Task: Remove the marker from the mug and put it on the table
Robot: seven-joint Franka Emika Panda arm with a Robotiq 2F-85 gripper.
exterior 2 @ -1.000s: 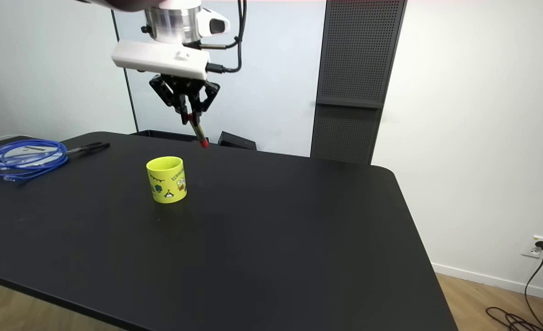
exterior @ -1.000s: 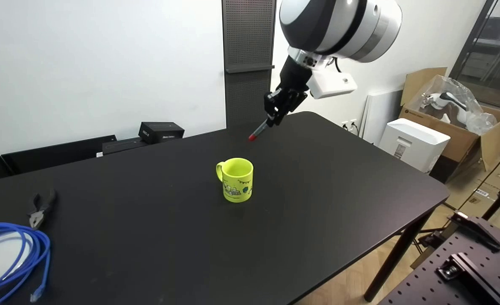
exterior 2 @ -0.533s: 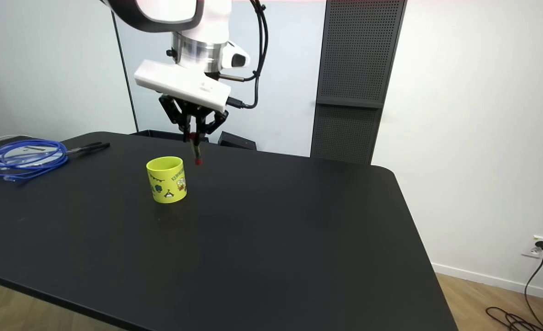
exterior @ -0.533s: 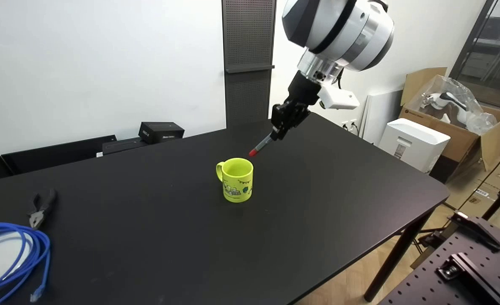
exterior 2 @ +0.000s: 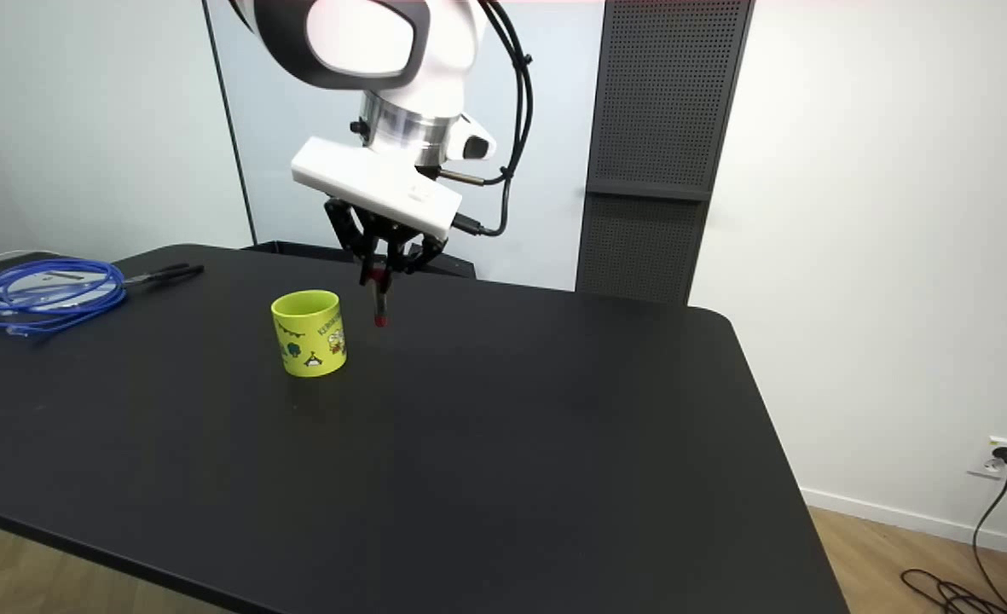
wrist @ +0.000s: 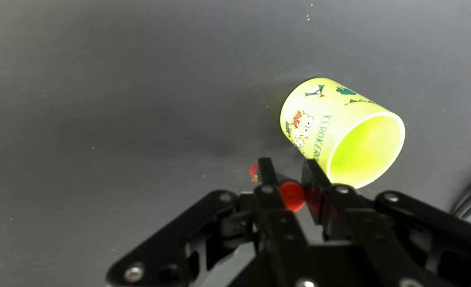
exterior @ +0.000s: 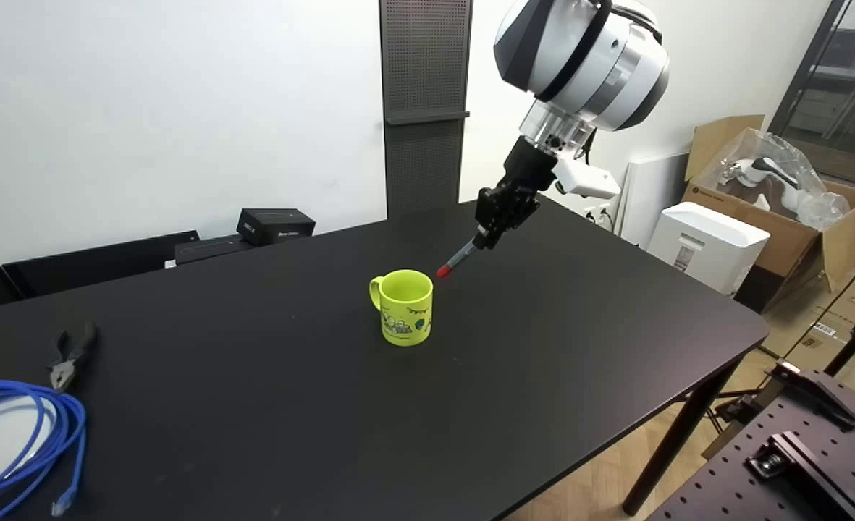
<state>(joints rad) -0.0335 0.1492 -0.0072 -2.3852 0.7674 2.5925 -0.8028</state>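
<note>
Matte black table (exterior 2: pixel 605 477) lies beneath my gripper (exterior 2: pixel 377 275); jaws nearly closed. Yellow-green mug (exterior 2: pixel 309 337) stands upright. Right of it in both exterior views: the marker (exterior: pixel 462 253), tilted, clamped between my jaws, outside the mug.

A loosely coiled blue cable (exterior: pixel 74 420) lies beside dark-handled pliers (exterior: pixel 66 367). A white container (exterior: pixel 717 242) stands next to an open cardboard box (exterior: pixel 782 246).
</note>
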